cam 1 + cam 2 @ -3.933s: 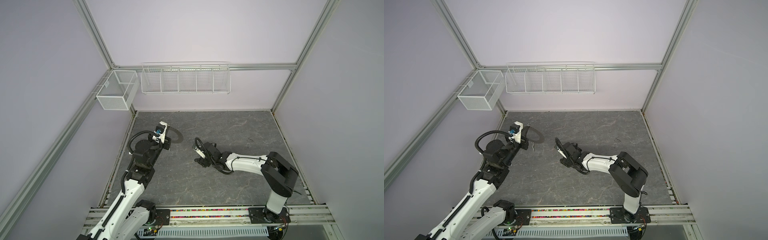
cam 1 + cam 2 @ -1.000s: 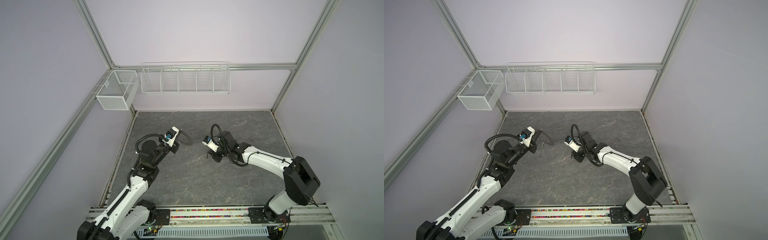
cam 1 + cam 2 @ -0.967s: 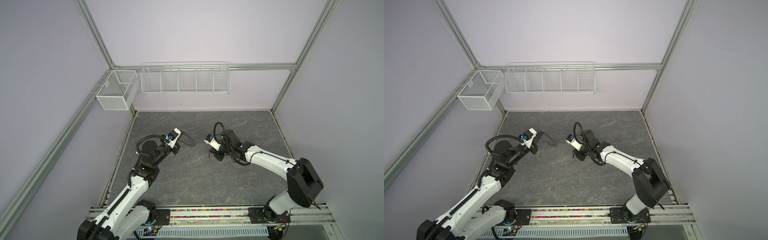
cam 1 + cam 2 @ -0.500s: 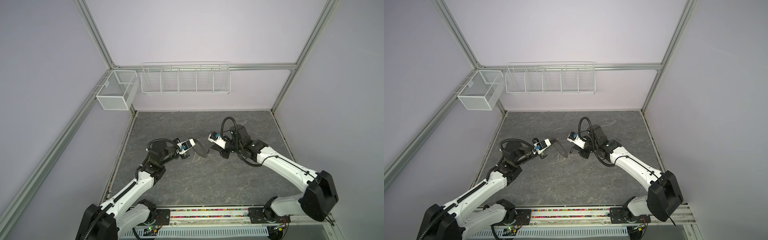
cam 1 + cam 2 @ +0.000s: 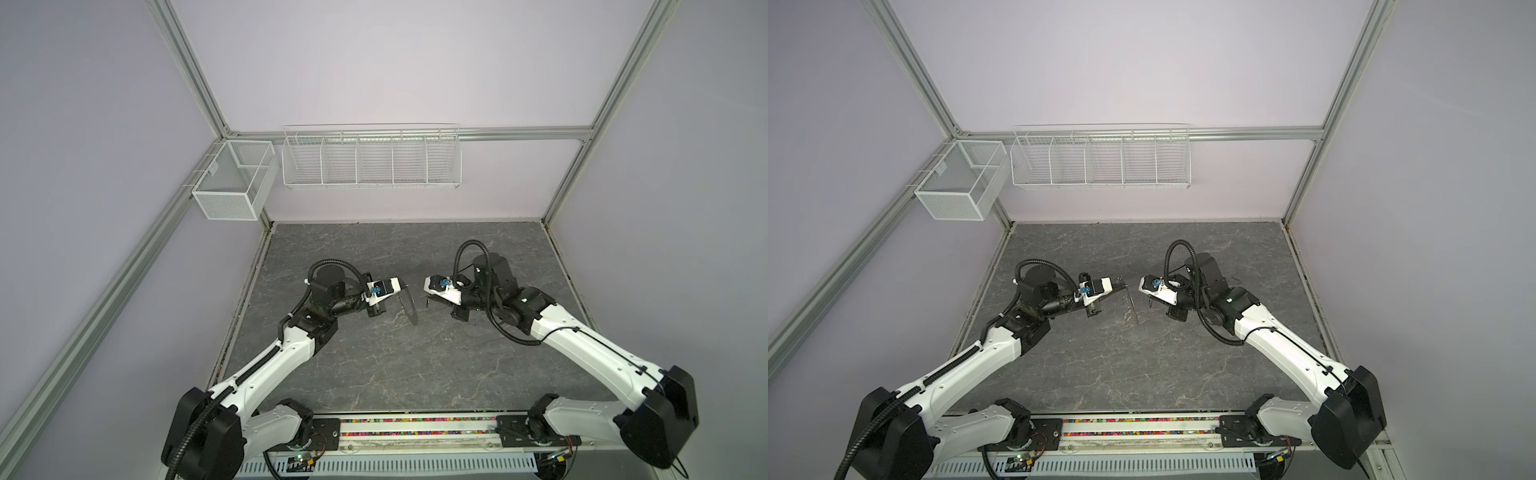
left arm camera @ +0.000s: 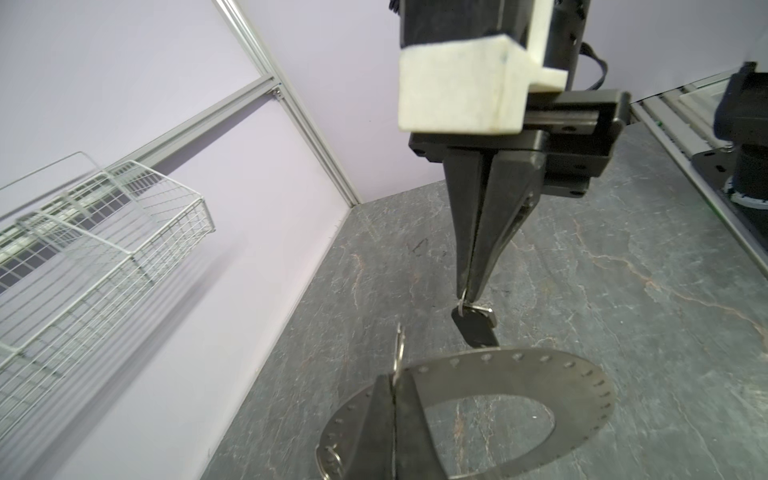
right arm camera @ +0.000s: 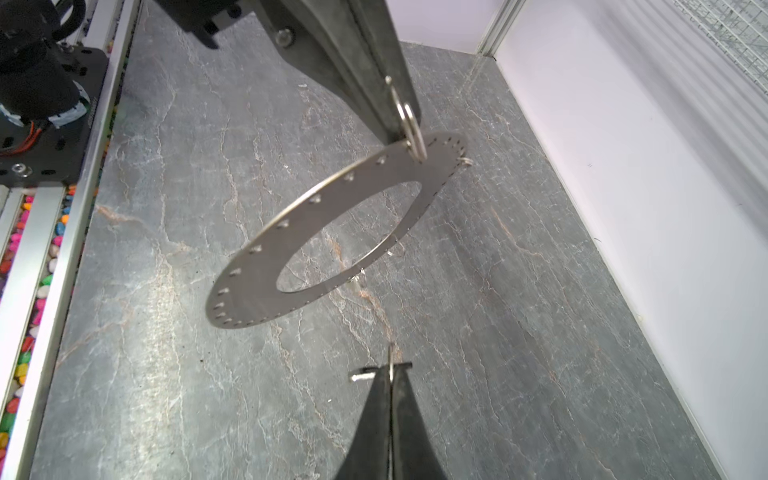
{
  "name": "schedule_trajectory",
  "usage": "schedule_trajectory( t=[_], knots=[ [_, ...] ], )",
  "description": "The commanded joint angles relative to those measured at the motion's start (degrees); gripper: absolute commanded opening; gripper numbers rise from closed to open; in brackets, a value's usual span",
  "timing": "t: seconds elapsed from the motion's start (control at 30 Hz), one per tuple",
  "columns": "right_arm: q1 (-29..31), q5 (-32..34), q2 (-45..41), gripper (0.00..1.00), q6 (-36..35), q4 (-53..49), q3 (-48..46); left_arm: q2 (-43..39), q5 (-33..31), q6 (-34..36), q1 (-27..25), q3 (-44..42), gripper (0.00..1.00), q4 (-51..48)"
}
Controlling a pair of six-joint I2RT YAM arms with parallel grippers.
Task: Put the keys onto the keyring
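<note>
The keyring [image 7: 249, 286] hangs tilted in the air over the middle of the bench [image 7: 519, 332], clear of the surface. The left end effector [image 7: 399, 129] is clamped on its rim, right beside a split ring [image 7: 411, 124] that sits at the pinch. A few spare wire loops [image 7: 463, 160] dangle from rim holes on the far edge.

Facing it, the right end effector [image 6: 469, 291] is pinched together on a small wire ring [image 6: 462, 302], and the black-headed key [image 6: 473, 330] swings below that. The key is near the disc's rim but apart from it. You won't find the pale-headed key in any view, so treat it as a later job.

As I read it, you are at the threading step.
- Hold the disc dead steady with the left arm and let only the right arm travel.
- Pick one free rim hole on the near edge and line the ring's open end square to it.
- Come in slowly, since the key's swing could knock the disc and twist it in the grip.
- Don't release until the wire is visibly through the hole.
</note>
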Motion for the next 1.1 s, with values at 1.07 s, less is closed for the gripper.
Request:
schedule_trajectory(
  t=[1.07],
  knots=[
    [7.4, 7.4, -5.6, 0.07, -21.9, 7.6, -5.7, 6.5, 9.0, 1.3, -3.6, 9.0, 0.00, -21.2]
  ],
)
